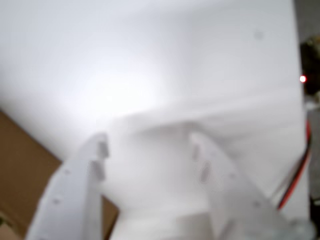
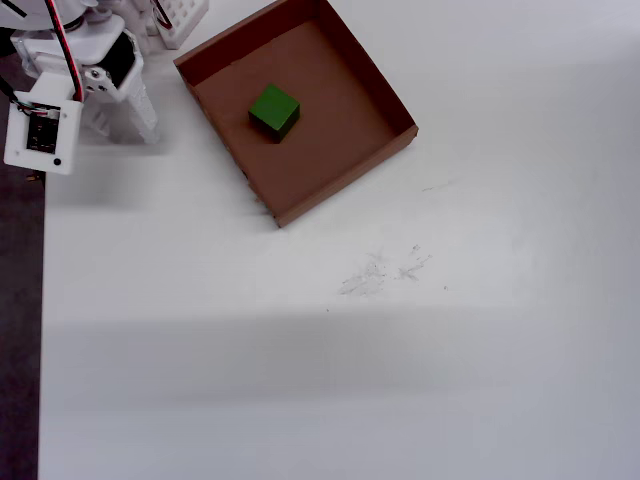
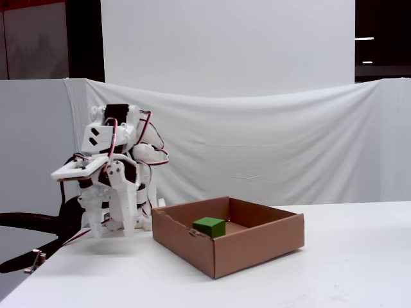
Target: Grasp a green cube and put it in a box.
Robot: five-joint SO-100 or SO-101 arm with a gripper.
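The green cube [image 2: 274, 108] lies on the floor of the reddish-brown cardboard box [image 2: 340, 182], a little left of its middle. From the side, the green cube [image 3: 209, 226] shows just above the near wall of the box [image 3: 257, 247]. My white gripper [image 2: 122, 122] hangs left of the box, fingers pointing down at the table. In the fixed view the gripper [image 3: 112, 231] sits close above the tabletop, apart from the box. The wrist view shows the gripper [image 1: 148, 141] open, only white table between its fingers. A corner of the box [image 1: 25, 160] is at its left; the cube is out of that view.
A white gridded object [image 2: 180, 15] stands behind the arm at the top edge. The table's left edge [image 2: 43, 300] runs next to the arm. Faint scuff marks [image 2: 385, 272] lie in front of the box. A white cloth [image 3: 270, 147] hangs behind the table.
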